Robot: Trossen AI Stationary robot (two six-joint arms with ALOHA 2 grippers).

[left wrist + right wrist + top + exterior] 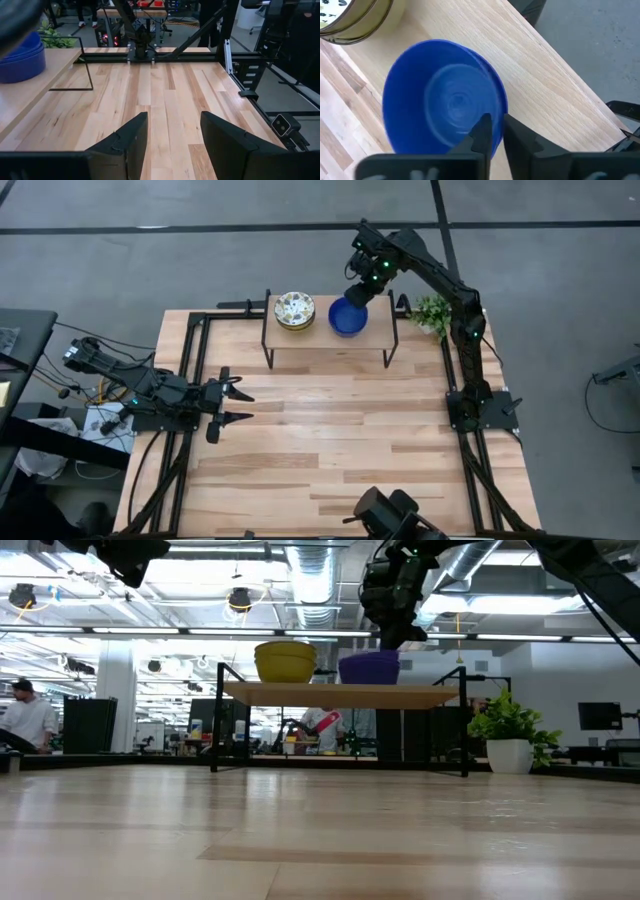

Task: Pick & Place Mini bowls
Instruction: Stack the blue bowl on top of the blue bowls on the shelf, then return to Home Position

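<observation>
Two stacks: glossy cobalt blue mini bowls point(347, 317), floral white mini bowls point(294, 310), both on shelf point(375, 338).
Right gripper point(493, 125): jaws nearly together astride the blue rim, release probably starting.
Next: open, back away.
Left gripper point(172, 140): jaws apart, idle over surface point(330, 430).

Count of stacked blue bowls point(347, 317) and patterned bowls point(294, 310) on the shelf, unclear.

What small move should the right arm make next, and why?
Probably open and withdraw. The right end effector straddles the rim of the top blue bowl stacked on the raised shelf, fingers narrowly apart, apparently just letting go. The left end effector waits open.
</observation>
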